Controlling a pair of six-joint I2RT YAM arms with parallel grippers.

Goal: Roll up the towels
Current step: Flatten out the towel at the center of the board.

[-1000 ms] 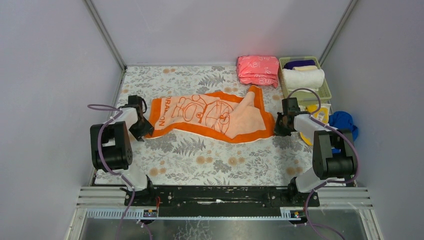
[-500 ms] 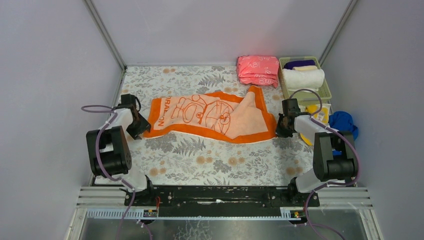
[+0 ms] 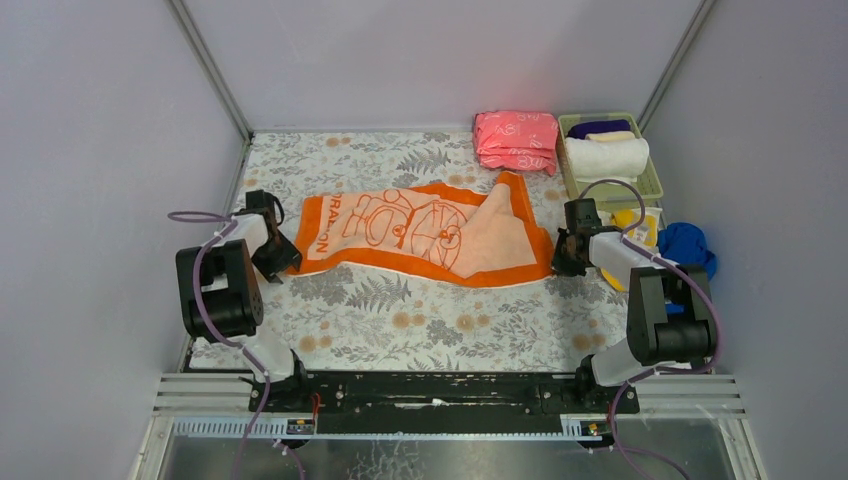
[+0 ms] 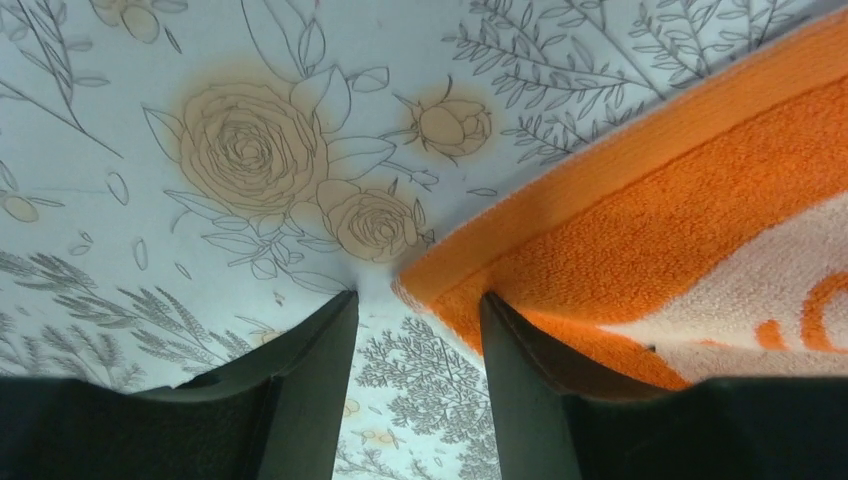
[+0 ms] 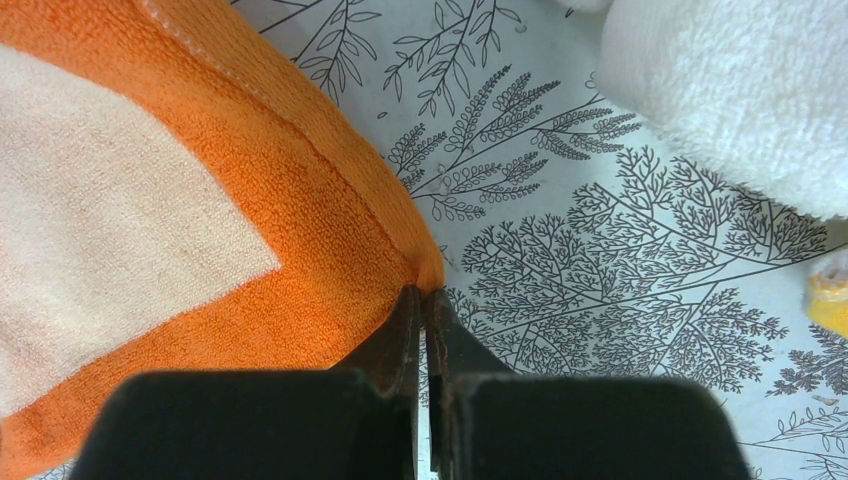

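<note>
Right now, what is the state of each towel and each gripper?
orange towel, spread out, right part folded over
left gripper, open around its left corner
right gripper, shut on its right corner
white towel, rolled up
blue towel, crumpled
pink stack, folded

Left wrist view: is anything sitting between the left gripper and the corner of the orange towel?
Nothing visible stands in the way. The left gripper is open, and the corner of the orange towel sits right at the gap between its fingers; one finger crosses the towel's edge in this view. Only bare flowered tablecloth lies beside it.
</note>
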